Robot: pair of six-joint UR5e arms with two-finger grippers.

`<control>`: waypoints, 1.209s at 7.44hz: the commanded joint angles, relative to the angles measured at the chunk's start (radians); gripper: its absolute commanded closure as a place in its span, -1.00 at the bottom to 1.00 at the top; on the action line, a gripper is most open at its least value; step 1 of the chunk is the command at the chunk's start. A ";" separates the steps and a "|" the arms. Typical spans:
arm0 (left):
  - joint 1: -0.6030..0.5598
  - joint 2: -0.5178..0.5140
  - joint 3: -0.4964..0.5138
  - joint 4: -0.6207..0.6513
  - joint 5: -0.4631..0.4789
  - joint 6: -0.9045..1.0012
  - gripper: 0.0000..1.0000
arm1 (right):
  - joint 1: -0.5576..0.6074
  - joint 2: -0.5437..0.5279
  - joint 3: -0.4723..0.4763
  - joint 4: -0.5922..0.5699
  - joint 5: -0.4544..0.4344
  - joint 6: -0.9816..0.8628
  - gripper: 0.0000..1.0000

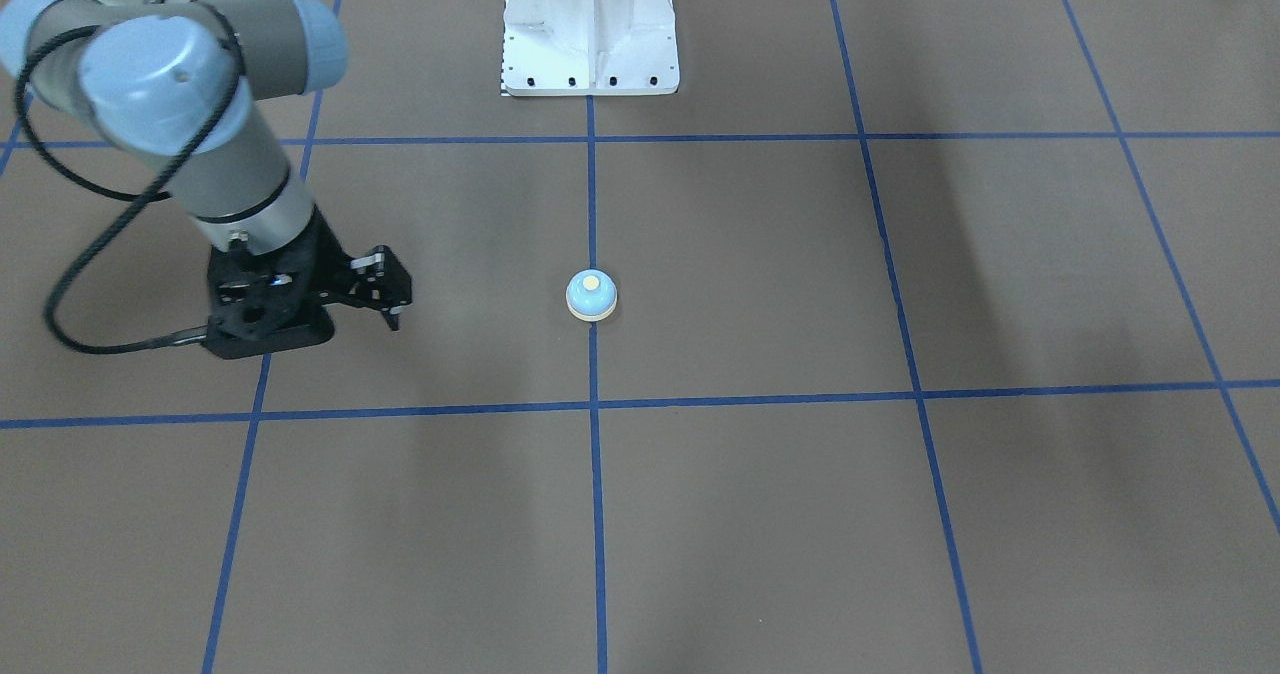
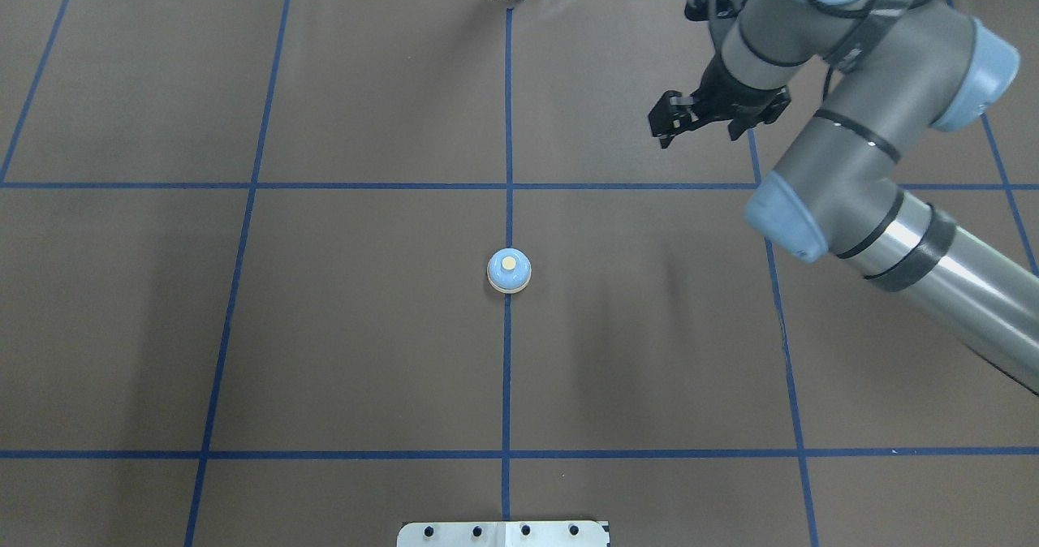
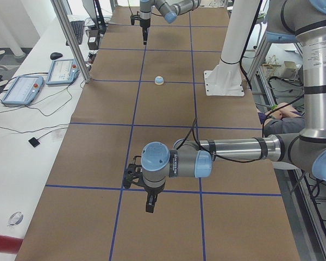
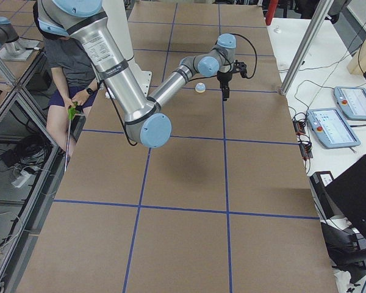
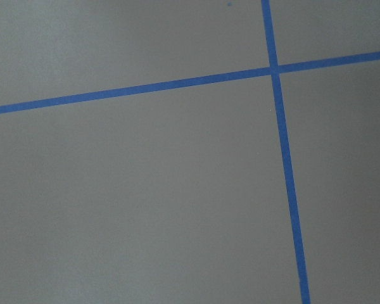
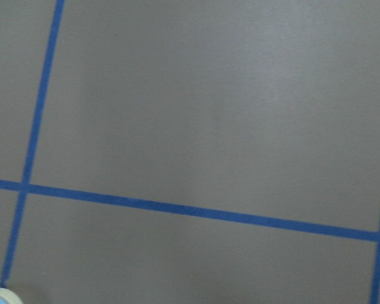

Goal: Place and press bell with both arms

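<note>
The bell (image 1: 591, 295) is a light-blue dome with a cream button. It stands upright on the centre tape line of the brown table, also in the overhead view (image 2: 509, 271). No gripper touches it. My right gripper (image 1: 392, 319) points down and is open and empty. It is well off to my right of the bell and farther out from my base (image 2: 661, 129). A sliver of the bell's rim (image 6: 0, 296) shows in the right wrist view's bottom-left corner. My left gripper (image 3: 150, 206) shows only in the exterior left view, far from the bell (image 3: 159, 80). I cannot tell its state.
The white bolted pedestal (image 1: 590, 24) stands at the table's robot-side edge. Blue tape lines (image 2: 507, 186) divide the brown mat into squares. Tablets (image 3: 22, 89) and cables lie on a side table past the mat's far edge. A seated person (image 4: 67, 67) is beside the robot.
</note>
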 commanded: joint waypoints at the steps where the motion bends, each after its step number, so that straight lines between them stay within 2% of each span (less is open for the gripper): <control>1: 0.027 -0.010 0.000 -0.010 -0.002 -0.002 -0.99 | 0.159 -0.146 0.006 0.009 0.083 -0.270 -1.00; 3: 0.050 -0.050 0.000 -0.006 -0.035 -0.004 -0.99 | 0.309 -0.317 0.016 0.009 0.154 -0.494 -1.00; 5: 0.054 -0.062 0.000 -0.004 -0.043 -0.004 -0.99 | 0.459 -0.472 0.022 0.007 0.164 -0.692 -1.00; 7: 0.056 -0.064 0.000 -0.002 -0.042 -0.004 -0.99 | 0.596 -0.594 0.023 0.009 0.174 -0.763 -1.00; 9: 0.056 -0.062 0.008 -0.002 -0.039 -0.004 -0.99 | 0.635 -0.698 0.031 0.009 0.171 -0.765 -1.00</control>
